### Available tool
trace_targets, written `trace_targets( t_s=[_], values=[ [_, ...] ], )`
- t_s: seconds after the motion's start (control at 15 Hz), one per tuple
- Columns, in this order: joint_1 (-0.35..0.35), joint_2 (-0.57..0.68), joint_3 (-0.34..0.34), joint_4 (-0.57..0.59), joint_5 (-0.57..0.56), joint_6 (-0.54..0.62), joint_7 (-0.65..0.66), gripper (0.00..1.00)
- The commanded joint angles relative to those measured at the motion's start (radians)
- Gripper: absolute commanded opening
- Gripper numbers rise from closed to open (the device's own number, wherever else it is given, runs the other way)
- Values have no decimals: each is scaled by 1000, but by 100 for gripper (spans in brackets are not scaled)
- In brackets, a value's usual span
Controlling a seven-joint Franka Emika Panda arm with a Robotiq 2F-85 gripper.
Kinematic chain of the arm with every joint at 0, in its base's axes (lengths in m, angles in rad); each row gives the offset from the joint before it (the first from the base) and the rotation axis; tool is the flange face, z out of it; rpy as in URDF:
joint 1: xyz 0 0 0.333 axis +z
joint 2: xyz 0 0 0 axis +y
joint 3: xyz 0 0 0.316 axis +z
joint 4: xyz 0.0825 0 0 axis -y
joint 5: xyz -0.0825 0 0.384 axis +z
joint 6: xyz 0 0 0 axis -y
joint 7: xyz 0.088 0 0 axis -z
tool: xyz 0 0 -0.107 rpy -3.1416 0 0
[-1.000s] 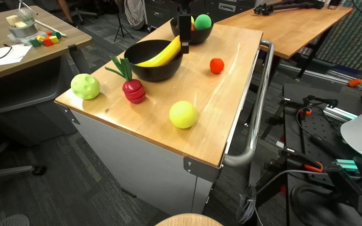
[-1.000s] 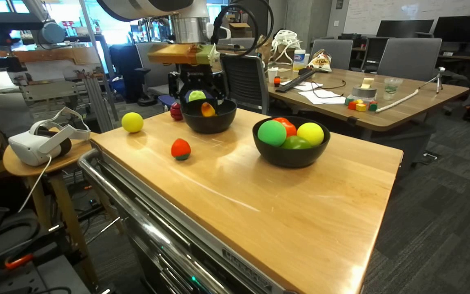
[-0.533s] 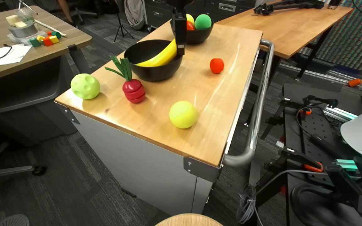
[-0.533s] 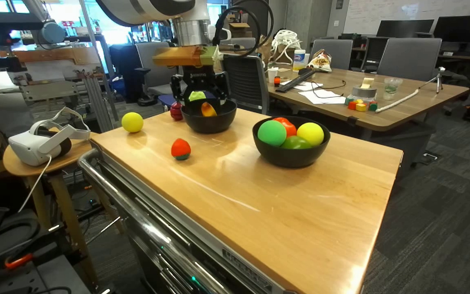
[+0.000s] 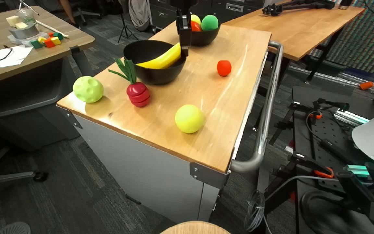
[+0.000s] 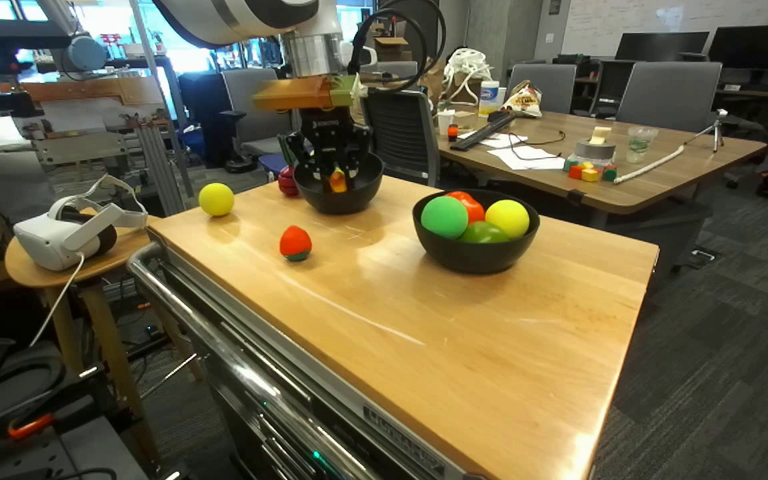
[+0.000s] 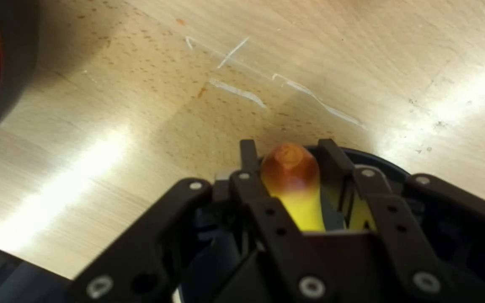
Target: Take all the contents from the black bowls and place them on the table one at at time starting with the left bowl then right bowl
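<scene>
The black two-fingered pincer [image 7: 288,145] points down at the rim of a round, glossy black bowl [image 5: 161,77], its jaws part-way apart. Its fingers [image 7: 249,153] stand on either side of the brown tip of a smooth yellow toy banana [image 5: 160,61], very close to it; whether they actually grip it cannot be made out. The banana lies in that bowl, slanting down and away from the pincer, its tip up at the rim between the fingers.

Beyond the pincer, apart from it, stands a second round, glossy black bowl [image 6: 477,259]. It holds a matte green ball [image 6: 444,217], a shiny red-orange rounded toy [image 6: 469,207], a bright yellow ball [image 6: 507,219] and a glossy dark green rounded piece [image 6: 484,232].

Both bowls stand on a light wooden tabletop [image 6: 491,333] below the pincer. Between the pincer and the polished metal rail handle [image 5: 271,97] sits a small red toy with a dark green base [image 6: 296,243]. On the pincer's opposite side from the second bowl, a grooved red toy root vegetable with green leaves [image 5: 138,93] is just beside the banana's bowl. Farther from the pincer rest a dimpled pale green ball [image 5: 88,89] and a plain yellow ball [image 5: 189,118].

Well apart from the pincer, a white headset [image 6: 77,230] lies on a round wooden stool [image 6: 21,270].
</scene>
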Motion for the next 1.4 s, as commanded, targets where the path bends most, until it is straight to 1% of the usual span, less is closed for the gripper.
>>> trace_targets(
  t_s=[0.0,0.33,0.8,1.0,1.13,1.33],
  values=[
    [8,13,2,22,-40,15,16,16],
    [9,1,4,34,-45,13,21,16],
    [0,-22,13,84,47,-3,31,16],
    [-11,-64,9,76,99,4,28,16],
    [-26,-109,2,61,156,13,27,16],
    [-55,-190,-27,26,246,30,41,16]
  ],
)
